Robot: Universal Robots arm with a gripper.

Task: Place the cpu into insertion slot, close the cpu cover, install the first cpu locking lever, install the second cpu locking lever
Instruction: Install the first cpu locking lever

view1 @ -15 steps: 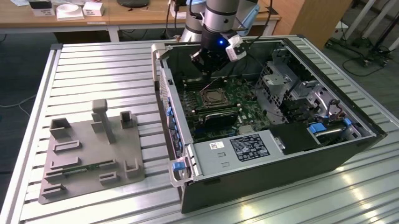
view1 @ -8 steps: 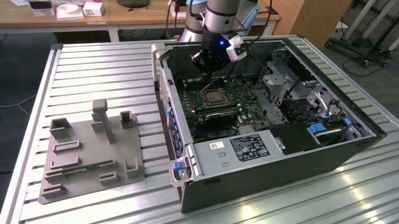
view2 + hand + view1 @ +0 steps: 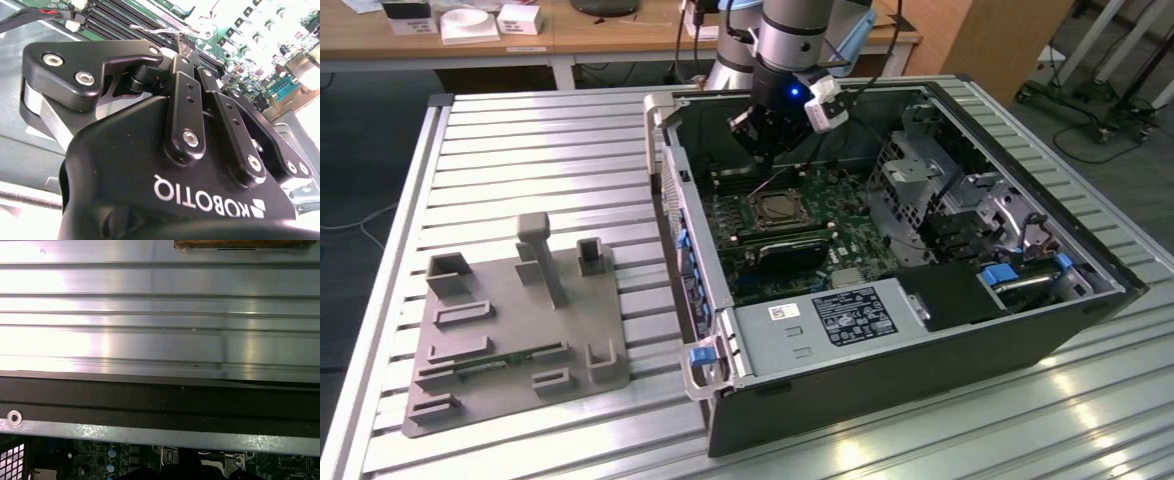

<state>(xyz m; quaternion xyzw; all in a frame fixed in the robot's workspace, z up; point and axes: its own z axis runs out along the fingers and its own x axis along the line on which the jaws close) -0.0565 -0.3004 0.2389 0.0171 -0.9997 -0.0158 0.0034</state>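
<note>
Black gripper (image 3: 781, 150) points down inside the case (image 3: 881, 385) near the insertion slot (image 3: 781, 209); it is shut, but its own body hides its grip, so we cannot tell if it holds anything

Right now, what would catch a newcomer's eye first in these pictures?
An open computer case lies on the slatted metal table, green board exposed. The arm reaches in, its tool near the insertion slot. A grey fixture plate sits at the exterior view's left.
</note>
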